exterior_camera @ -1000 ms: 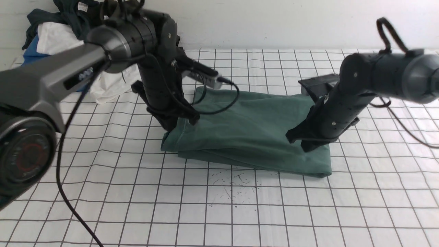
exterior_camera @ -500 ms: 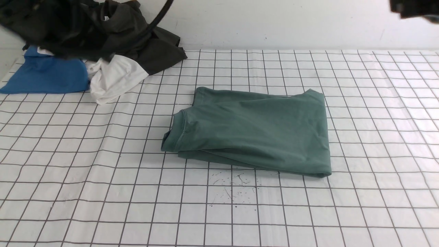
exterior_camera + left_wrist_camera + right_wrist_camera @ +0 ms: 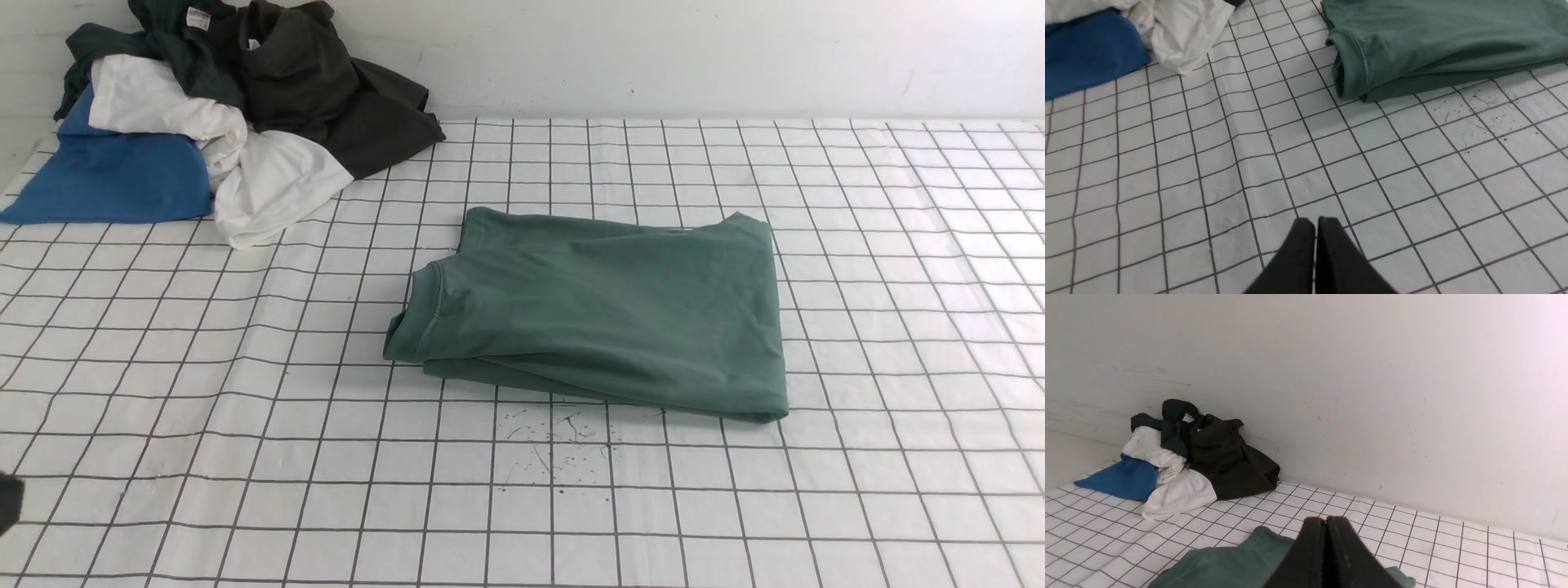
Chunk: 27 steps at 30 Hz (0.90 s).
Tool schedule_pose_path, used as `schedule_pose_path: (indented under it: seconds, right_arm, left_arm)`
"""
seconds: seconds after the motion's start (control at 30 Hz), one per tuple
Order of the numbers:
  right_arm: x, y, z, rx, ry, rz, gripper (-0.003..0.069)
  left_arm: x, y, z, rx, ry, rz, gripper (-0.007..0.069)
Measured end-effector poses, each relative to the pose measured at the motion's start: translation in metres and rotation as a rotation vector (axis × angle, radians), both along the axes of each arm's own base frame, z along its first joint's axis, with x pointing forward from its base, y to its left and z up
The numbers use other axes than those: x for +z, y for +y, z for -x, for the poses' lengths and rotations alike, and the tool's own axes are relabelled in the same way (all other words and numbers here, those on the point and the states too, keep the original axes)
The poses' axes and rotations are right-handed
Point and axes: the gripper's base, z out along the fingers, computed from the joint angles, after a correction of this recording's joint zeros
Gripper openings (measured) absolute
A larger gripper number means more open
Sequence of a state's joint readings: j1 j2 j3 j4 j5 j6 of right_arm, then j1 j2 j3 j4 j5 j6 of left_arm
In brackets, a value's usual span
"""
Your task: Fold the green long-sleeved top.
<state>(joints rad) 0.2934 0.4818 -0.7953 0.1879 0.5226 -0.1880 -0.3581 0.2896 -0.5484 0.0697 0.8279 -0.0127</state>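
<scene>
Cloth (image 3: 612, 310), green, smooth, folded into a rough oblong; left pincer (image 3: 1315, 222) and right pincer (image 3: 1325, 522) together.

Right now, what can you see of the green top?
The green top is muted, dark green, soft-looking knit cloth, folded into a wide bundle on the gridded table cover. A seamed band shows at its left end; the right end is squared off. Its near side shows stacked, slightly uneven layers. Neither gripper touches it.
</scene>
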Motion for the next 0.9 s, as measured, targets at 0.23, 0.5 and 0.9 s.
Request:
schedule_pose_path:
  seconds: [0.23,0.5,0.9]
  right_arm:
    - [-0.01,0.001,0.0,0.014,0.032,-0.025,-0.0015]
    - [-0.01,0.002,0.0,0.019,0.035,-0.037,-0.0015]
    - [-0.013,0.002,0.001,0.024,0.065,-0.025,-0.0015]
  left_arm:
    - [-0.012,0.015,0.03,0.022,-0.176,0.02,-0.0007]
    - [-0.012,0.019,0.039,0.025,-0.237,0.031,-0.0007]
    - [-0.012,0.019,0.039,0.025,-0.237,0.031,-0.0007]
